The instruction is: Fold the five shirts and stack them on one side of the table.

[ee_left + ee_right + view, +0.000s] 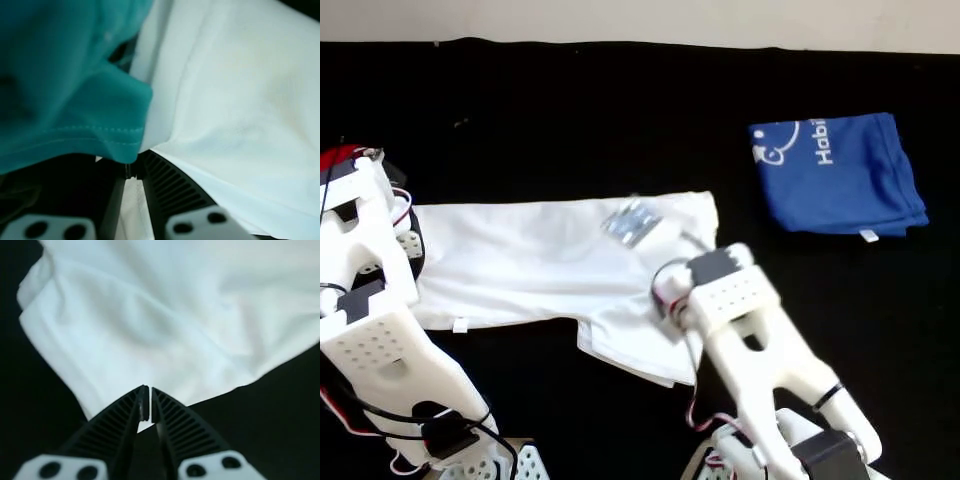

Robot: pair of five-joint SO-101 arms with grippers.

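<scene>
– one white shirt (520,265) is the job right now. it lies spread across the middle of the table (570,110), long side running left to right, with a flap jutting toward the arms at its right end.
– and what have you got hold of?
– my right gripper (145,407) is at that flap's hem, fingers barely apart with the white cloth beyond them, so i judge it is empty. my left gripper (132,170) is at the shirt's left end, tips closed, with white cloth showing between the fingers. i read that as a pinch.
– how would you do the fold well?
– i'd lift both ends to the same height, just enough to clear the table, and carry them over together so the edge lands parallel to the far hem. if one arm leads, i expect the cloth to skew and crease.
– anything in the way?
– a teal shirt (60,75) drapes right beside the left fingers, so i'd watch not to drag it along. the blue shirt (840,175) sits folded at the far right, well apart, and i take that as the stacking side.
</scene>
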